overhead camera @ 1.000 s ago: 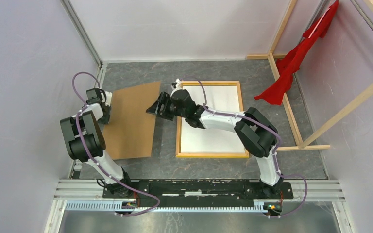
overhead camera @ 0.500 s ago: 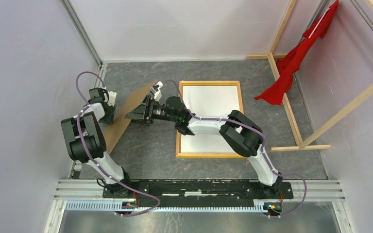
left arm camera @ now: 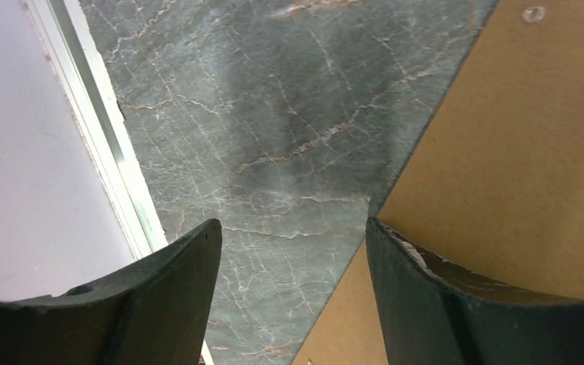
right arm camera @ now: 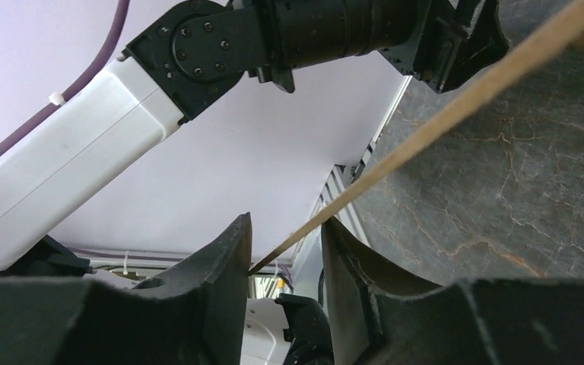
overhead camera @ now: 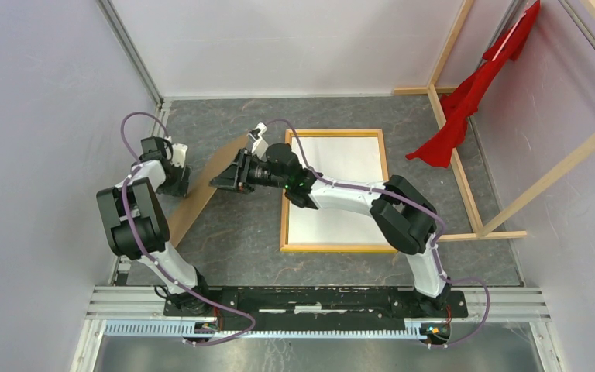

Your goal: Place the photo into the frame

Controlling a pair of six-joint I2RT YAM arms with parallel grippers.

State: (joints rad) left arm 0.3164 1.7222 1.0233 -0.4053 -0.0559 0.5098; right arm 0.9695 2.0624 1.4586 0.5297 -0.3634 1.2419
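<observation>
The frame (overhead camera: 333, 248) lies back-up on the desk (overhead camera: 263, 232), with the photo (overhead camera: 349, 159) inside its rails, white reverse uppermost. Left of the frame, the brown backing sheet (overhead camera: 195, 203) stands tilted. The right tool (right arm camera: 287, 228) straddles the sheet's frame-side edge, jaws narrow; a firm grip cannot be confirmed. The left tool (left arm camera: 293, 236), jaws wide, sits at the sheet's far side from the frame.

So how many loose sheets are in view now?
2: the brown backing board, tilted on edge at left, and the photo, white side up inside the frame. More could be hidden underneath.
</observation>
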